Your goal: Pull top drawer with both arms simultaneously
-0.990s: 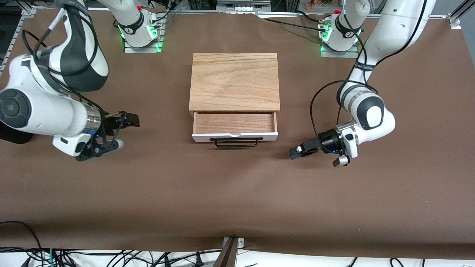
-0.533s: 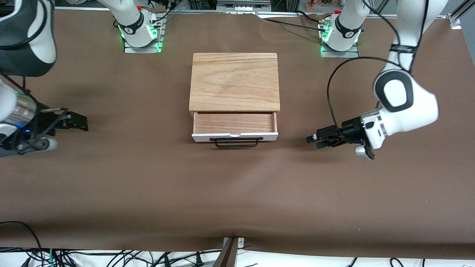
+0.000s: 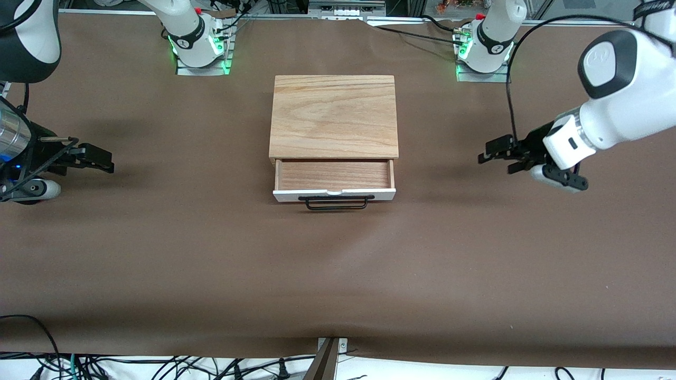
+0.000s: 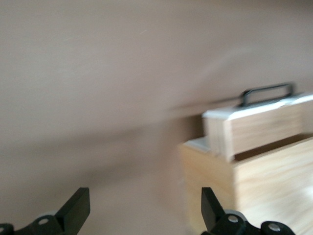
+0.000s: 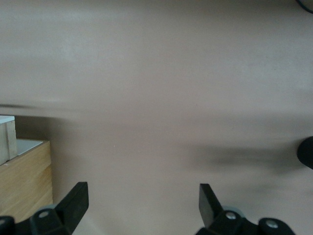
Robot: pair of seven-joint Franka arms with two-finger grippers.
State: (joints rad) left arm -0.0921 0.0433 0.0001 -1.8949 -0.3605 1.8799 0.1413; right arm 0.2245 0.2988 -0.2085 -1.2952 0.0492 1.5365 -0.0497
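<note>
Two grippers, both empty and both well away from the drawer. At the frame's left edge in the front view, the right gripper (image 3: 97, 158) hangs over bare table (image 3: 211, 253) with its fingers spread wide; its wrist view shows the same open gap with nothing in it.

Middle of the frame: the box (image 3: 334, 116) sits square to the camera, and the drawer (image 3: 334, 182) sticks out of its lower edge, toward the bottom of the frame. You can see the wood tray inside, so I'd say it's already pulled a fair way. The handle (image 3: 336, 203) runs side to side across the picture, along the white front, and the drawer's long axis goes the same way. It slides straight down-frame.

Right side of the frame: the left gripper (image 3: 494, 153) is over bare table too, fingers apart, holding nothing, pointed back toward the box.

The bit that matters: the handle is down-frame and inward from both grippers, roughly between them. Left gripper looks a bit closer. If more pulling is needed, each would have to come in toward its own end of the handle.
</note>
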